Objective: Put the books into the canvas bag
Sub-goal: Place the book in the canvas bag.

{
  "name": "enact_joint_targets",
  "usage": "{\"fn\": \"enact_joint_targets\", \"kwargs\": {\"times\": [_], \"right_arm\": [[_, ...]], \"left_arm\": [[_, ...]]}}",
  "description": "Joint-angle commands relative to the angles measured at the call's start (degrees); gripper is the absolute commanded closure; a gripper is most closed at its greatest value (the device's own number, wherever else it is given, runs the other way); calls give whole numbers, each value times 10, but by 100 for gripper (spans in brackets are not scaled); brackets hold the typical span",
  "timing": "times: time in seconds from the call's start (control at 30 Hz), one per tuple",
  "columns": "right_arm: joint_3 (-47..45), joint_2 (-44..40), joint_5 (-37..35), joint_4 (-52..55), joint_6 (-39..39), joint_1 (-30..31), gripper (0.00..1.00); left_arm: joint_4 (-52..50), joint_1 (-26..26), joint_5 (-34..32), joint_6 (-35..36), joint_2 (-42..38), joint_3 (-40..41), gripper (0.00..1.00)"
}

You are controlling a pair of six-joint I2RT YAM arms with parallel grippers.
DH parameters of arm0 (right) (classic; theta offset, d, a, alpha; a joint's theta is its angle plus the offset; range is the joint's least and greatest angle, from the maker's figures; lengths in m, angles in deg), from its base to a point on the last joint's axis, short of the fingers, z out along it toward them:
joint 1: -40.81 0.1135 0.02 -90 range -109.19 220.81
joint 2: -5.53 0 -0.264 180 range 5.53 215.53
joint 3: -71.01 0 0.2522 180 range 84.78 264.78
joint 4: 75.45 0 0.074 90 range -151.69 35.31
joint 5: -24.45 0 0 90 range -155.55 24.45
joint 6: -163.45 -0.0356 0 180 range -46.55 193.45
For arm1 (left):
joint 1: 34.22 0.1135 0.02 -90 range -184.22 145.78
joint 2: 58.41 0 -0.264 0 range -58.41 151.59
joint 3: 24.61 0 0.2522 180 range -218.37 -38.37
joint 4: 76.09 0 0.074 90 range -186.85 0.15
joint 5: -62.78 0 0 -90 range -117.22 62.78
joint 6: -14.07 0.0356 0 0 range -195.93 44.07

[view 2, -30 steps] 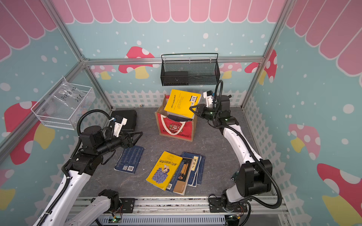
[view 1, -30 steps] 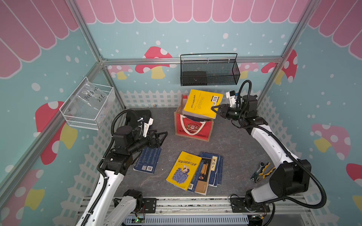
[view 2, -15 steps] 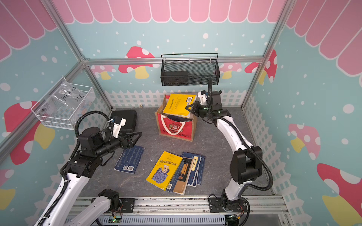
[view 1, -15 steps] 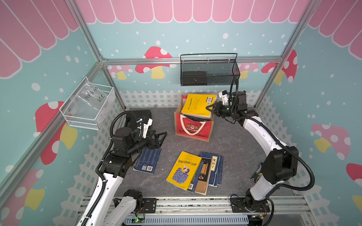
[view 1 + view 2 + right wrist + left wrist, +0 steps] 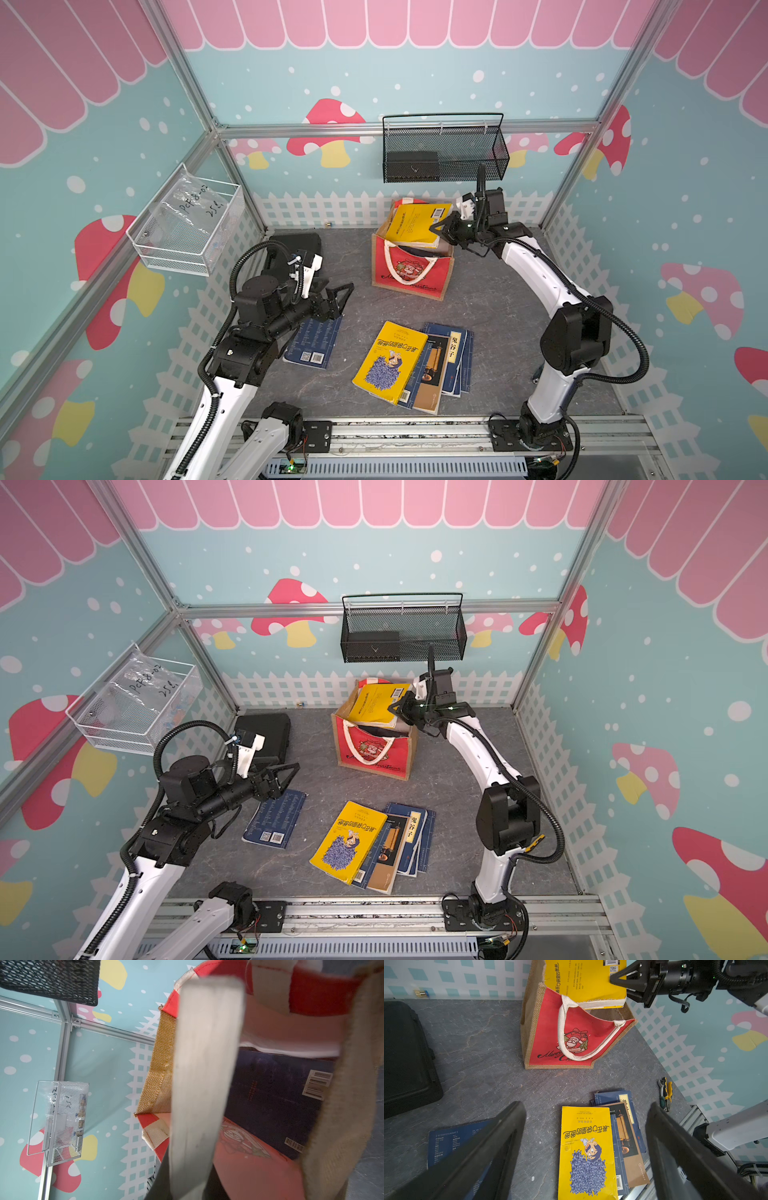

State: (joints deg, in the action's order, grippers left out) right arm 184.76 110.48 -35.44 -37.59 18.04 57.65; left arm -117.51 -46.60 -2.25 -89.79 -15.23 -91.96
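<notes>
I see right gripper [image 5: 445, 227] pinching short edge of thick yellow book [image 5: 413, 224], barcode side up. Book lies toward robot's left from jaws, tilted over mouth of canvas bag [image 5: 409, 272], not yet inside. Long axis seems to run along bag's long side. Dark book [image 5: 276, 1101] already inside. Left gripper [image 5: 337, 296] spread wide, empty, above blue book [image 5: 312, 345].

The canvas bag [image 5: 409, 272], red-fronted with jute sides and a Santa print, stands upright at 12 o'clock on the surface, mouth open. A yellow paperback [image 5: 415, 224] leans tilted across its mouth, and a dark blue book [image 5: 270, 1101] lies inside. At 6 o'clock a second yellow paperback [image 5: 390, 361] tops a fanned pile of blue and tan books [image 5: 455, 357]. A lone blue book [image 5: 313, 343] lies flat at 8 o'clock.
</notes>
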Motion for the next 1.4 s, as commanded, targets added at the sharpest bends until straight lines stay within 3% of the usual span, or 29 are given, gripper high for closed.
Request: {"fn": "enact_joint_targets", "kwargs": {"times": [0.0, 0.03, 0.37, 0.6, 0.67, 0.8, 1.07, 1.27, 1.3, 1.33, 1.37], "right_arm": [[40, 8, -8, -13, -11, 12, 96], [44, 6, -12, -8, -7, 18, 100], [-4, -40, -21, -4, 13, 37, 100], [25, -9, -22, 0, 17, 34, 100], [47, 15, -14, 5, 16, 33, 96], [72, 53, -5, 13, 15, 33, 81], [75, 64, -1, 12, 23, 34, 35], [99, 58, -8, 22, 49, 33, 14], [105, 56, -10, 25, 62, 33, 13], [109, 51, -11, 27, 73, 34, 4], [111, 46, -14, 31, 83, 33, 4]], "left_arm": [[-8, -5, -12, 13, -8, 4, 13], [-9, -6, -14, 14, -9, 4, 13], [-14, -10, -20, 16, -18, 5, 13], [-13, -10, -22, 16, -22, 6, 12], [-13, -10, -23, 16, -21, 6, 12], [-13, -10, -24, 16, -21, 7, 13], [-4, -12, -14, 2, -17, 11, 13], [89, -31, 37, -96, -1, 61, 12], [115, -35, 47, -123, 4, 81, 1], [142, -39, 54, -147, 10, 102, 1], [164, -42, 58, -165, 17, 116, 1]]}}
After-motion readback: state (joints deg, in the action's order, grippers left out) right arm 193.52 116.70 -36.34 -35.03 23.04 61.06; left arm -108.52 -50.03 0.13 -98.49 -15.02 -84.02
